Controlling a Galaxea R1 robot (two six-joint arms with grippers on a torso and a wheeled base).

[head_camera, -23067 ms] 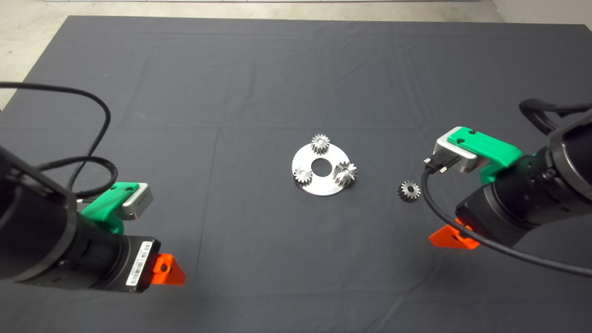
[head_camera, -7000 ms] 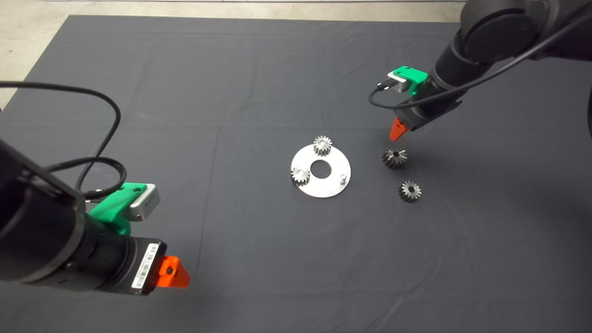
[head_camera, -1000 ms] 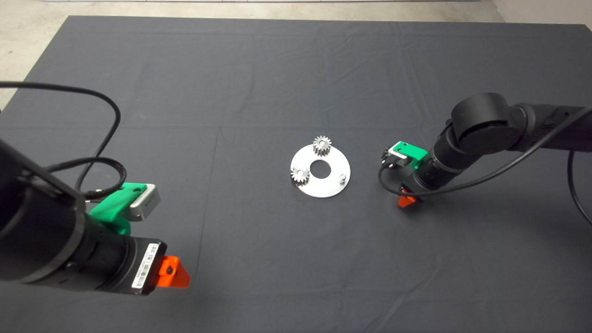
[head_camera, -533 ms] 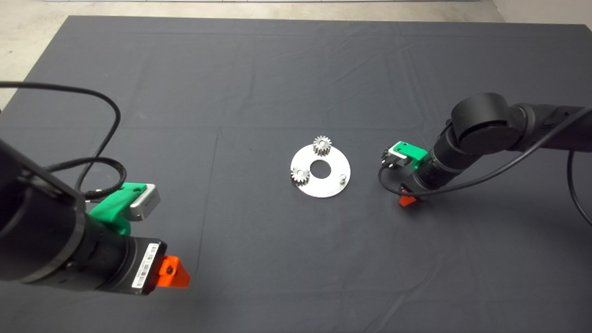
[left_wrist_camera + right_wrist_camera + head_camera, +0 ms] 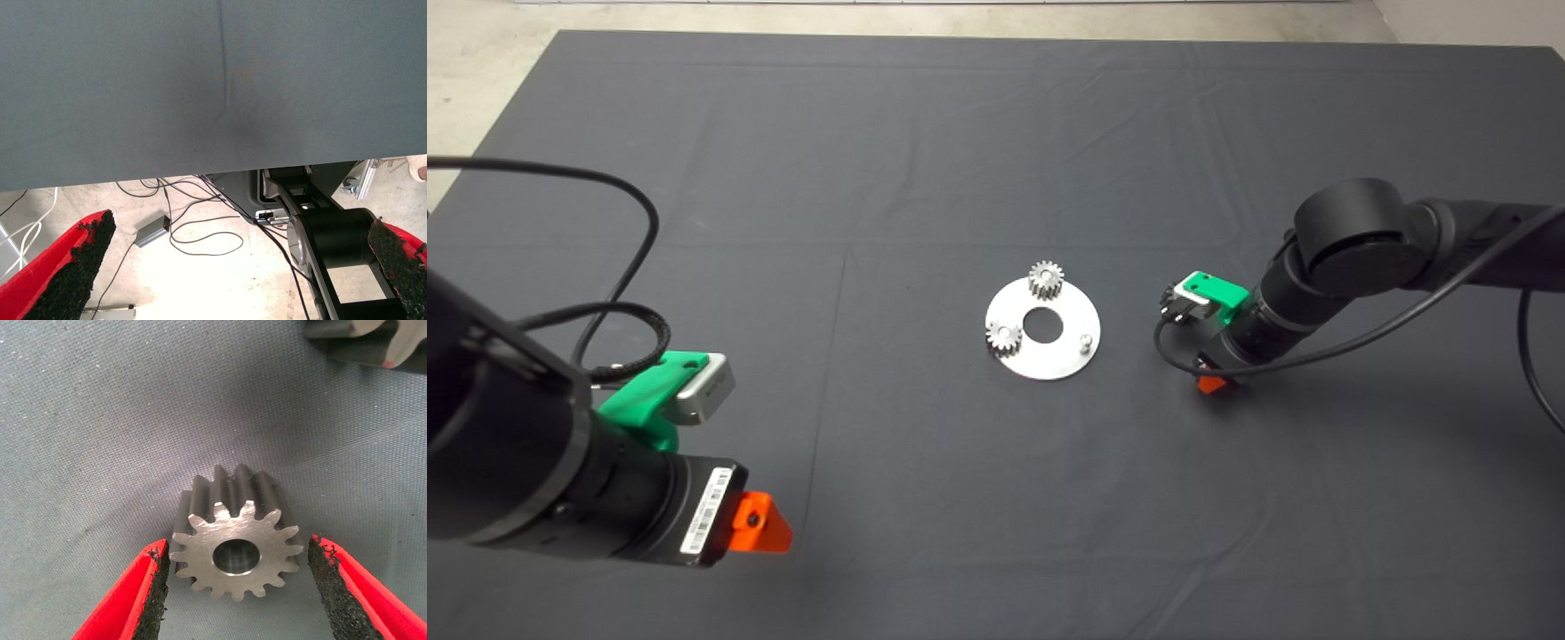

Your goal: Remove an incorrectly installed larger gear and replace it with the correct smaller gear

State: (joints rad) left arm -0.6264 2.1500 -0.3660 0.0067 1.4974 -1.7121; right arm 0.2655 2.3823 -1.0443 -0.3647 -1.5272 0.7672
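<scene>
Your right gripper (image 5: 235,587) was spread around the smaller gear (image 5: 235,543) lying on the table (image 5: 925,178); you needed centred fingers before squeezing. The left gripper (image 5: 233,267) waited spread.

The right arm is stretched in from the right edge and bent down at the wrist, so that the right gripper (image 5: 1213,382) is held low, pointing steeply downward. Its two red fingers (image 5: 137,597) are spread apart. The left gripper (image 5: 760,524) is kept parked at the lower left edge, its fingers likewise spread wide.
</scene>
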